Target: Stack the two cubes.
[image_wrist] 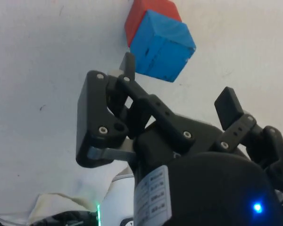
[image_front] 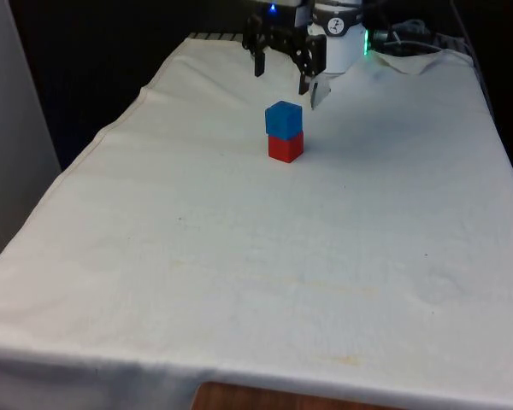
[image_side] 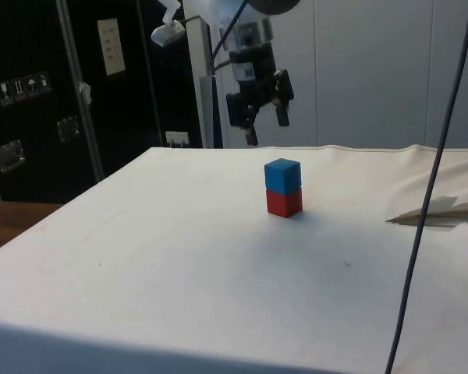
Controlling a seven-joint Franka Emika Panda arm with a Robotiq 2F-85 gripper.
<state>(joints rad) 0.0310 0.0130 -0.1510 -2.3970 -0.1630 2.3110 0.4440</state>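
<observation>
A blue cube (image_front: 284,120) rests on top of a red cube (image_front: 285,147) on the white cloth, towards the far end of the table. From the side, the blue cube (image_side: 283,175) sits squarely on the red cube (image_side: 284,202). My gripper (image_front: 281,75) hangs above and behind the stack, open, with nothing between its fingers. It is well clear of the cubes in the side view, where the gripper (image_side: 267,128) is up and to the left of them. The wrist view shows the blue cube (image_wrist: 162,44) over the red cube (image_wrist: 143,16) beyond my fingers (image_wrist: 128,66).
Crumpled cloth (image_front: 410,61) lies at the far end on the front view's right. A dark cable (image_side: 429,202) hangs down at the side view's right. The table's edge (image_front: 103,137) runs along the front view's left.
</observation>
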